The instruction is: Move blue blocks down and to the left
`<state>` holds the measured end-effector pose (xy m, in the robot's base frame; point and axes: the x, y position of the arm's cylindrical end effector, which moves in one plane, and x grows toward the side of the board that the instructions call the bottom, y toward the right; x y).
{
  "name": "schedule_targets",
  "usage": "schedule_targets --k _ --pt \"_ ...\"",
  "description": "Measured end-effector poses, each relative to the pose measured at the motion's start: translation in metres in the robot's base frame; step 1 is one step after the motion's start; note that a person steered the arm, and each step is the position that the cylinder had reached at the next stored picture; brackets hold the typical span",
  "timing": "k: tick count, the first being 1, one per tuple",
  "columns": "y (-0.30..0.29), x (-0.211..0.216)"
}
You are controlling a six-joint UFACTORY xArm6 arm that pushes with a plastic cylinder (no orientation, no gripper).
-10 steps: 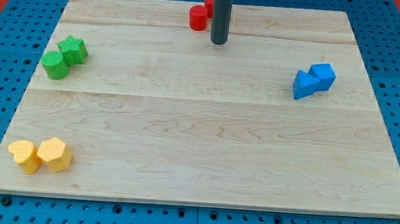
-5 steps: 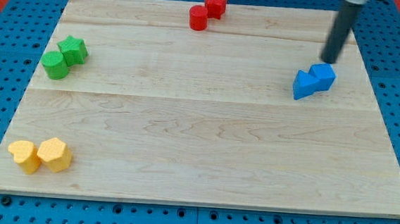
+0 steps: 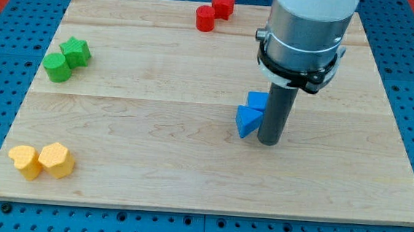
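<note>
My tip (image 3: 269, 141) rests on the wooden board (image 3: 189, 166), holding nothing, pressed against the right side of the blue triangular block (image 3: 247, 122) right of the board's middle. The second blue block (image 3: 257, 101) sits just behind it, partly hidden by my rod and the triangular block, so its shape is unclear. Two red blocks (image 3: 214, 11) sit at top, two green blocks (image 3: 65, 58) at left, two yellow blocks (image 3: 41, 160) at bottom left.
</note>
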<state>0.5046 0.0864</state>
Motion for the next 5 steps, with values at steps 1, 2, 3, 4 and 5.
schedule_targets --k 1,2,3,4,5 --pt "0.045 -0.033" --pt "0.035 -0.081" --pt "-0.007 -0.085" --pt "-0.01 -0.059" --pt "-0.01 -0.03"
